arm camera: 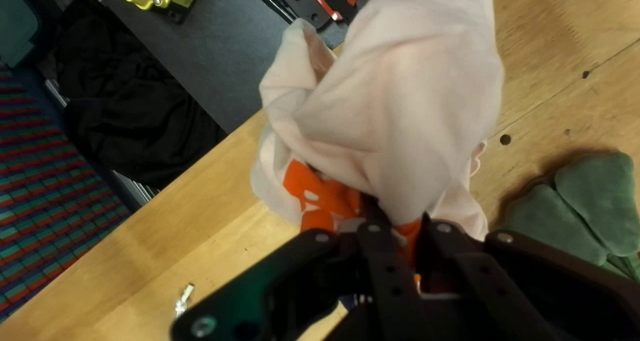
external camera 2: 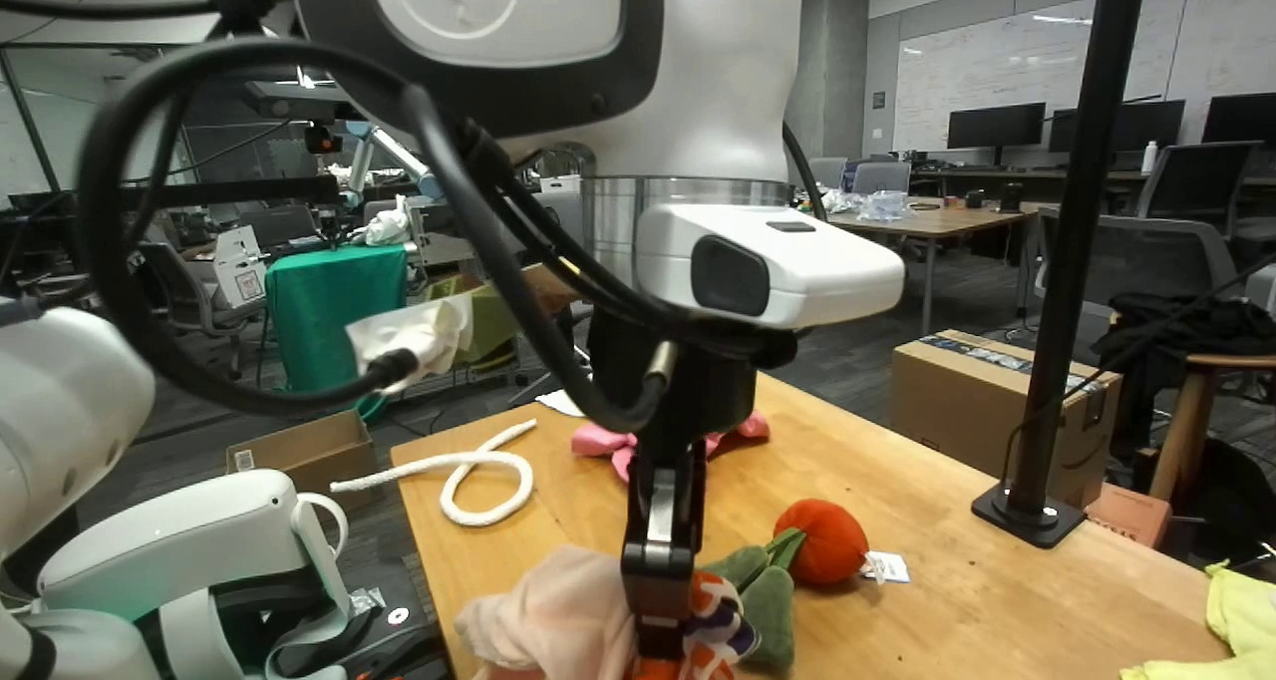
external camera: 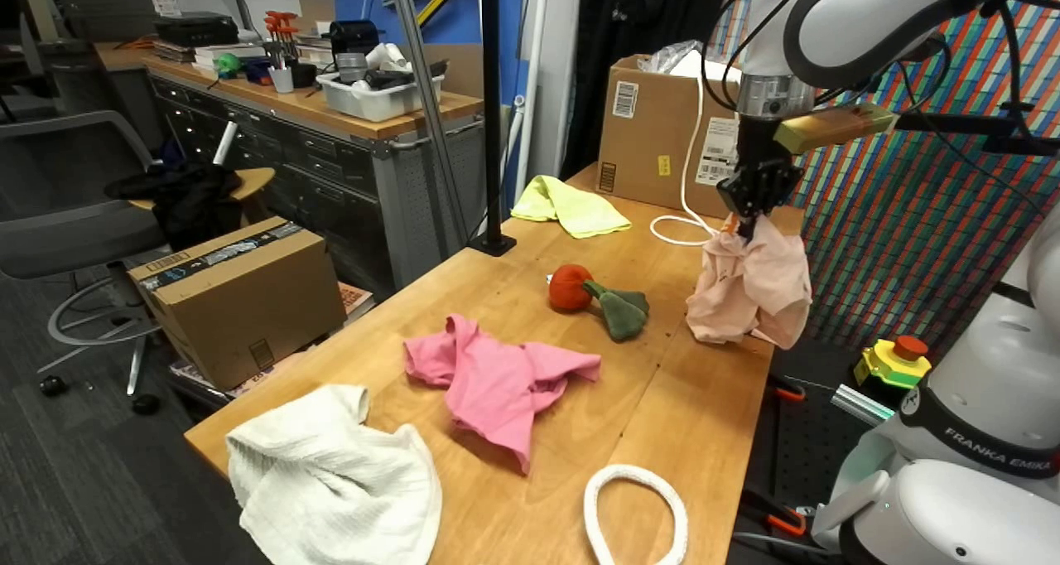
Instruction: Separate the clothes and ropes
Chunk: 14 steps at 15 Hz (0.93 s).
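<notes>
A crumpled pale-pink soft fabric cloth (external camera: 752, 292) hangs at the worktop (external camera: 679, 399) edge on the robot's side; whether its lowest folds touch the wood, I cannot tell. A patch of orange-and-white printed fabric (arm camera: 331, 201) sits right at the grip — part of that cloth or another piece, it isn't clear. The black two-fingered hand (external camera: 749, 224) is pinched narrowly on the gathered cloth, a sensible hold, I'd judge, since limp fabric should follow one caught fold.

Near it lies a red-and-green plush vegetable (external camera: 573, 288), neither garment nor rope, so probably to be left alone. Farther out, a bright pink cloth (external camera: 497, 383) and a white textured cloth (external camera: 339, 474) lie apart towards one end, a yellow-green cloth (external camera: 571, 209) towards the other. A thick white rope (external camera 2: 478, 458) curls near the edge; another white cord (external camera: 684, 182) runs down a brown cardboard box (external camera: 642, 155) and loops beside it. Cloth and rope share both ends — sorting looks unfinished, and the box may be one sort's destination.
</notes>
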Tool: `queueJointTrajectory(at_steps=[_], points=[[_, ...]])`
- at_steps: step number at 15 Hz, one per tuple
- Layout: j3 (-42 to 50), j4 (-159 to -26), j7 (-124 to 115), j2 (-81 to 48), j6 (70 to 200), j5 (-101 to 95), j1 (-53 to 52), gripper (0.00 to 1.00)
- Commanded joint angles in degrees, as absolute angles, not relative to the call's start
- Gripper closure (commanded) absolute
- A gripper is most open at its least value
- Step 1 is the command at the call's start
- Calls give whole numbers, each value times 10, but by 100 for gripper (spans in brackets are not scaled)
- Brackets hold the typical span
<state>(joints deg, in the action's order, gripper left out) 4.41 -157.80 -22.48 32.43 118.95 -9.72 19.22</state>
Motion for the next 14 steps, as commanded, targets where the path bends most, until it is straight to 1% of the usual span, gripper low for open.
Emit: queueJointTrajectory(at_steps=[1, 2, 3, 4, 7, 8, 10, 12, 13, 14], points=[[42, -1562, -240, 299, 1196, -108, 199, 94], [43, -1562, -240, 295, 1198, -104, 196, 93], [43, -1559, -240, 291, 1197, -105, 195, 75], [44, -1557, -239, 289, 1198, -102, 194, 61], [47, -1549, -235, 285, 1198, -96, 191, 41], [49, -1547, -232, 285, 1198, -94, 190, 32], [50, -1543, -230, 289, 1195, -92, 189, 19], [50, -1537, -222, 295, 1190, -85, 181, 3], [48, -1534, -215, 301, 1186, -83, 175, 0], [46, -1531, -209, 305, 1183, -79, 168, 0]])
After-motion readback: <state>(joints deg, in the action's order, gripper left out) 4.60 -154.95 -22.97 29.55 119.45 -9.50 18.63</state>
